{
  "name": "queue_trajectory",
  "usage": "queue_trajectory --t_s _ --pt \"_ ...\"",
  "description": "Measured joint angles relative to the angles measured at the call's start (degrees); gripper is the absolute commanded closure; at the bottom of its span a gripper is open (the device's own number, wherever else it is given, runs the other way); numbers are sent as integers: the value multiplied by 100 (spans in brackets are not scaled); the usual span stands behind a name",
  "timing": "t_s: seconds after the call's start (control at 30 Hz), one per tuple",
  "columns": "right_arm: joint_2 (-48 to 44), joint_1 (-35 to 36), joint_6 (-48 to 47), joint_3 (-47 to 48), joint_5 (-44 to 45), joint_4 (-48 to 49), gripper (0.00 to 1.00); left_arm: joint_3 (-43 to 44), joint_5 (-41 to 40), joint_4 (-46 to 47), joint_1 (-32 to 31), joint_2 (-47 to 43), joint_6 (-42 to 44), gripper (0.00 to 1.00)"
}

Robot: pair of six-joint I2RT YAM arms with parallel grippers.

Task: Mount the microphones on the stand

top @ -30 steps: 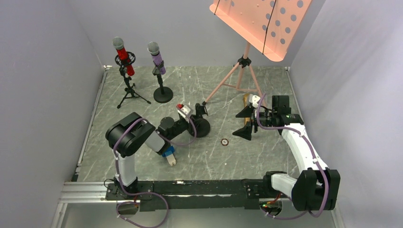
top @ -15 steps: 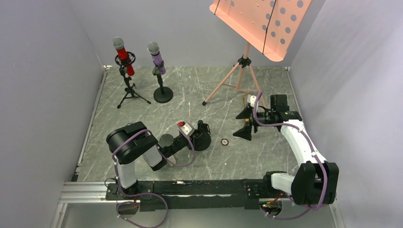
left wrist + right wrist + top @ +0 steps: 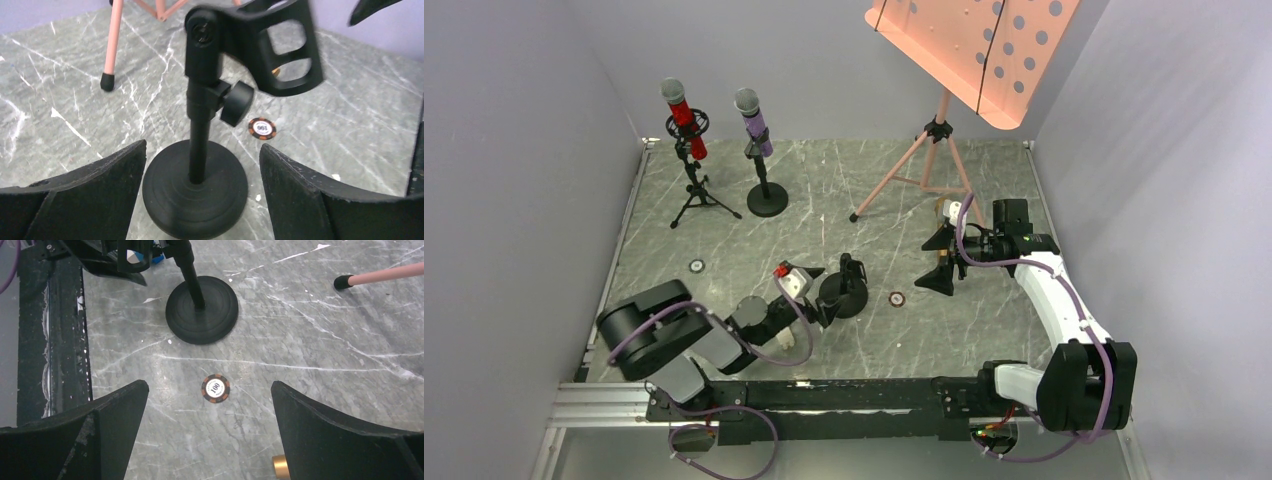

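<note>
An empty black stand (image 3: 844, 294) with a round base (image 3: 196, 189) and an open clip (image 3: 287, 50) stands mid-table. My left gripper (image 3: 200, 152) is open, its fingers either side of the base without touching it; in the top view the left gripper (image 3: 824, 306) sits just left of the stand. The red microphone (image 3: 682, 115) sits in a tripod stand and the purple microphone (image 3: 752, 120) in a round-base stand at the back left. My right gripper (image 3: 937, 260) hangs open and empty above the table. Only the end of the gold microphone (image 3: 281, 467) shows, by the right gripper (image 3: 209, 390).
A poker chip (image 3: 215, 389) lies between the empty stand and the right gripper; another chip (image 3: 696, 266) lies to the left. A pink music stand (image 3: 939, 150) on a tripod stands at the back right. A blue-and-white block (image 3: 134, 255) lies beside the left arm.
The left arm pulled back toward the near edge, dragging the empty stand closer, then its gripper opened off the stand. The right gripper barely moved.
</note>
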Motion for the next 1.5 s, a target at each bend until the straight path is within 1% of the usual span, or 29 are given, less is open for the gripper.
queue_trajectory --t_s 0.1,0.17,0.23,0.3,0.4,0.53,0.67,0.73,0.83,0.93,1.1,1.27,1.5 --pt "0 0 31 0 26 26 0 -151 -111 -302 -151 -662 22 10" --pt "-4 0 61 0 66 59 0 -146 -140 -780 -197 -1169 -13 6" --pt "-11 0 90 0 107 76 0 -105 -162 -1390 -205 -1722 -83 4" --pt "-26 0 118 0 127 114 0 2 -203 -2212 -205 -2319 -151 1" --pt "-83 0 162 0 146 157 0 155 -289 -3462 -212 -3202 -271 1" --pt "-98 0 179 0 151 188 0 258 -551 -4656 -214 -3921 -481 1" --pt "-101 0 181 0 151 190 0 262 -660 -5396 -214 -4030 -675 1" --pt "-101 0 186 0 151 190 0 269 -660 -5598 -214 -3856 -780 6" --pt "-105 0 212 0 153 192 0 337 -664 -5757 -214 -3497 -944 6" --pt "-125 0 354 -2 223 284 0 533 -693 -5834 -214 -3121 -1049 5" --pt "-157 0 863 -52 588 787 0 892 -669 -5866 -162 -3005 -1231 2" --pt "-157 0 1303 -72 944 1123 0 949 -448 -6046 13 -3322 -1515 1" --pt "-28 -4 1753 -72 1416 1425 1 933 -144 -6671 407 -4365 -2004 2"
